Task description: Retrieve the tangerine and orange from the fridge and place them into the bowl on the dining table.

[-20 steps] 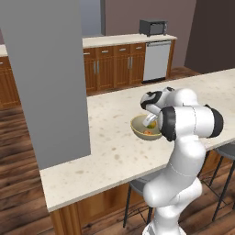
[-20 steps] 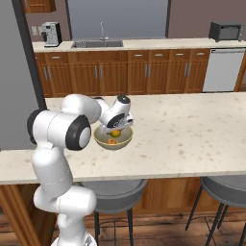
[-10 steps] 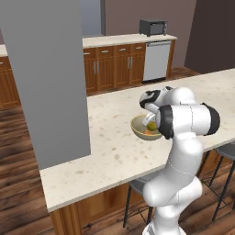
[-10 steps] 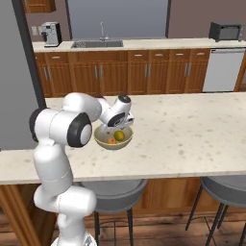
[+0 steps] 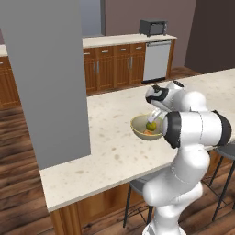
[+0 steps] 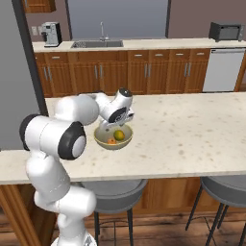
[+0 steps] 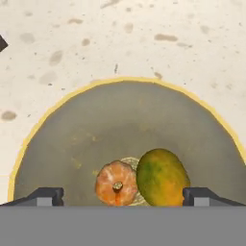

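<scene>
The hand view looked straight down into the bowl (image 7: 57,139) and showed what the base views barely resolved: a small orange tangerine (image 7: 116,183) with a dark stem dimple, touching a larger green-and-orange fruit (image 7: 162,177) beside it, both on the grey bottom inside the yellowish rim. The two dark fingertips (image 7: 45,195) stood wide apart at the lower edge, one on each side of the fruit, holding nothing; the gripper (image 7: 122,196) was released.

The left base view gave the wider setting: the bowl (image 5: 137,125) sat on the cream speckled table (image 5: 110,151), with the gripper (image 5: 154,118) just above its far rim and a greenish fruit (image 5: 150,125) showing over the edge. A tall grey slab (image 5: 48,82) rose at the left end of the table. Behind stood wooden cabinets (image 5: 108,66), a steel dishwasher (image 5: 156,61) and a microwave (image 5: 153,27) on the counter, over a dark wooden floor (image 5: 18,183).

The right base view showed things the left did not: a sink with a tap (image 6: 97,43) and a coffee maker (image 6: 50,33) on the back counter. There the bowl (image 6: 103,141) held both fruits, the orange one (image 6: 111,141) and the greenish one (image 6: 119,135), under the gripper (image 6: 115,122).
</scene>
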